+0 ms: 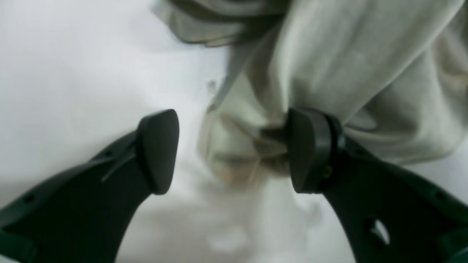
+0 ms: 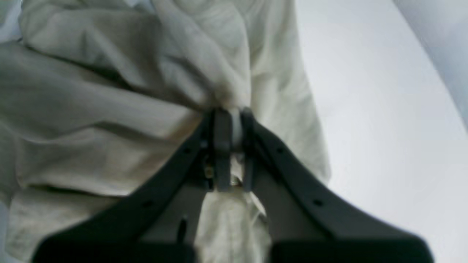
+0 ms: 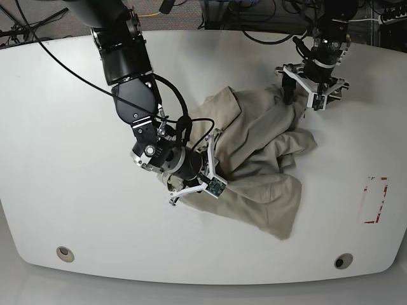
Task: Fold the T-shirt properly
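The beige T-shirt lies crumpled in the middle of the white table. My right gripper is shut on a bunched fold of the T-shirt; in the base view it sits at the shirt's left side. My left gripper is open. The T-shirt hangs in folds between and behind its fingers and touches the right finger. In the base view the left gripper is at the shirt's far right corner.
A red-outlined rectangle is marked on the table at the right. Two round fittings sit near the front edge. Cables lie behind the table's far edge.
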